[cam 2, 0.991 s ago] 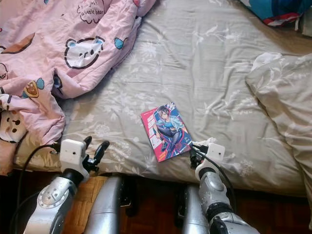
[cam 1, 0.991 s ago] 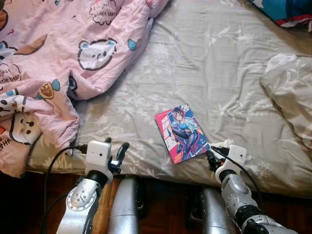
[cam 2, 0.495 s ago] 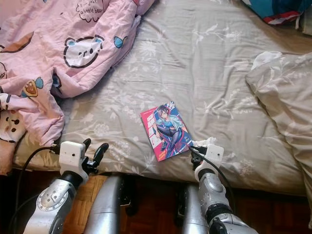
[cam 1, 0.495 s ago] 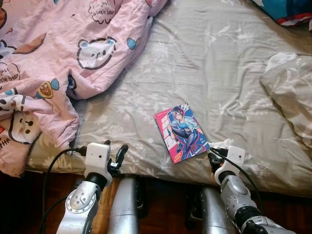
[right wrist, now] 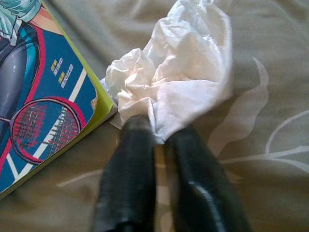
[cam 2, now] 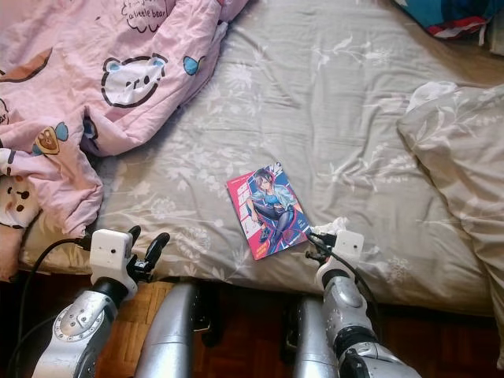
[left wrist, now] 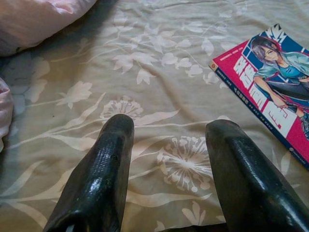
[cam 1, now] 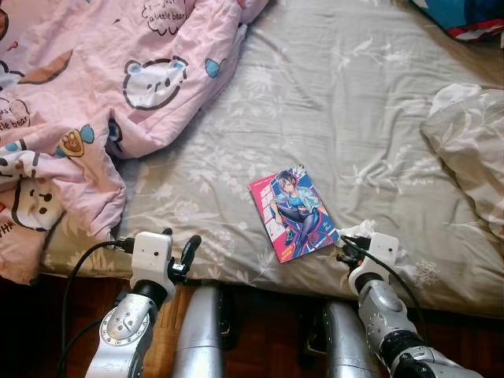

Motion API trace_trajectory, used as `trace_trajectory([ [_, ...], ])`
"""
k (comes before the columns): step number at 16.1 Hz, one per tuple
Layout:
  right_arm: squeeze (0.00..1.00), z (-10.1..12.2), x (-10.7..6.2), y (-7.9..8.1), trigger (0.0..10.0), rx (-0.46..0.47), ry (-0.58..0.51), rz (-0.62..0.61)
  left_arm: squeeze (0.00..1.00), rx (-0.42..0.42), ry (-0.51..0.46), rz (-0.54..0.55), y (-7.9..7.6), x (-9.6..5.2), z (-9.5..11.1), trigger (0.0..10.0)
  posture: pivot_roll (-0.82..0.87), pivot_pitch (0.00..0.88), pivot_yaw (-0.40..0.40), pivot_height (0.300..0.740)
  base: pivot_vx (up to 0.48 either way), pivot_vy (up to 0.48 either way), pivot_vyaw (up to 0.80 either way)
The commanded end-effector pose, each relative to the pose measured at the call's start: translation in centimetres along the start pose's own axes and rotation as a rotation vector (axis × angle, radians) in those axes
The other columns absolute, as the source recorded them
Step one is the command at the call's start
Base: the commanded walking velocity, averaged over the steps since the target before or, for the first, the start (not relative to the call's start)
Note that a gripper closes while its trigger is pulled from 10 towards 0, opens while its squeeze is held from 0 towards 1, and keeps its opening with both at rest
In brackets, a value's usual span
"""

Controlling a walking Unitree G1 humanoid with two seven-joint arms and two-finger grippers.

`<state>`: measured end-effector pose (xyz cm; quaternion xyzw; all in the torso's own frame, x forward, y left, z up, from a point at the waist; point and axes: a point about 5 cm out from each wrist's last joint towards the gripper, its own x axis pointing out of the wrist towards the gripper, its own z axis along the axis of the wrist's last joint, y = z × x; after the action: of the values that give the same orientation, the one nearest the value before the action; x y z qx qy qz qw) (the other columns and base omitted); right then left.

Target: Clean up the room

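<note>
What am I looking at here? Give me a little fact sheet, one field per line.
Place: bed with grey flowered sheet
Blanket: pink bear-print blanket, bunched on the robot's left
Book: comic book lying flat near the bed's front edge
Right gripper: fingers shut on a crumpled white tissue beside the book
Left gripper: fingers open above the sheet, holding nothing

The two head views look steeply down from above the near edge of the bed (cam 1: 331, 94), sharing the grey sheet, the pink blanket (cam 1: 87, 87) and the comic book (cam 1: 293, 213). The left wrist view sits low and close, facing along its pincer (left wrist: 169, 159) across the sheet toward the book. The right wrist view is nearer still, facing a crumpled tissue (right wrist: 178, 72) beside the book's corner
</note>
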<state>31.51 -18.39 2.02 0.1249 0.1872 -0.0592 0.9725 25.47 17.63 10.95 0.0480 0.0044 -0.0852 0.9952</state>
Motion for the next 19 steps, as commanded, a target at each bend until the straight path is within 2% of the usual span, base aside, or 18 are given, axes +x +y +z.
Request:
trace_trajectory([
  [1,0.00,-1.7,-0.6,-0.7,0.0,0.006,0.057,-0.023,0.00,0.002,0.039,0.020,0.5,-0.8,-0.8,10.0,0.22,0.553,0.059,0.650,0.000,0.000,0.00],
  [4,0.00,-1.2,-0.5,-0.9,0.0,0.006,0.043,-0.030,0.00,0.004,0.049,0.021,0.6,-0.6,-1.1,10.0,0.20,0.544,0.055,0.650,0.000,0.000,0.00],
  [7,0.00,-1.3,-0.6,-1.0,0.0,-0.007,0.031,-0.024,0.00,-0.002,0.074,0.024,0.4,-0.3,-2.4,10.0,0.19,0.512,0.048,0.650,0.000,0.000,0.00],
  [10,0.00,-1.2,-1.0,-1.6,0.0,-0.063,-0.027,-0.022,0.00,-0.010,0.117,0.058,0.8,0.4,-4.2,10.0,0.15,0.418,0.027,0.650,0.000,0.000,0.00],
  [11,0.00,-1.0,-1.2,-2.1,0.0,-0.053,-0.065,-0.036,0.00,-0.021,0.136,0.077,1.0,1.2,-5.1,10.0,0.12,0.362,0.015,0.650,0.000,0.000,0.00],
  [13,0.00,-0.7,-1.4,-2.4,0.0,-0.057,-0.100,-0.036,0.00,-0.022,0.152,0.086,1.1,1.9,-5.7,10.0,0.11,0.327,0.006,0.650,0.000,0.000,0.00],
  [14,0.00,-0.4,-1.6,-2.3,0.0,-0.079,-0.150,-0.019,0.00,-0.035,0.162,0.106,1.2,2.6,-6.3,10.0,0.09,0.276,-0.008,0.650,0.000,0.000,0.00],
  [16,0.00,-0.1,-1.6,-2.2,0.0,-0.085,-0.170,-0.013,0.00,-0.031,0.155,0.114,1.2,2.9,-6.3,10.0,0.09,0.257,-0.013,0.650,0.000,0.000,0.00],
  [17,0.00,0.3,-1.5,-2.0,0.9,-0.069,-0.194,-0.013,0.00,-0.038,0.133,0.127,1.4,3.6,-6.0,10.0,0.07,0.224,-0.026,0.650,0.000,0.000,0.00],
  [18,0.00,0.4,-1.5,-1.9,0.9,-0.064,-0.208,-0.013,0.00,-0.049,0.107,0.135,1.6,3.8,-5.6,10.0,0.07,0.224,-0.026,0.650,0.000,0.000,0.00],
  [19,0.00,0.5,-1.6,-1.7,5.5,-0.064,-0.219,-0.007,0.00,-0.054,0.082,0.142,1.7,4.3,-5.2,10.0,0.07,0.196,-0.030,0.650,0.000,0.000,0.00],
])
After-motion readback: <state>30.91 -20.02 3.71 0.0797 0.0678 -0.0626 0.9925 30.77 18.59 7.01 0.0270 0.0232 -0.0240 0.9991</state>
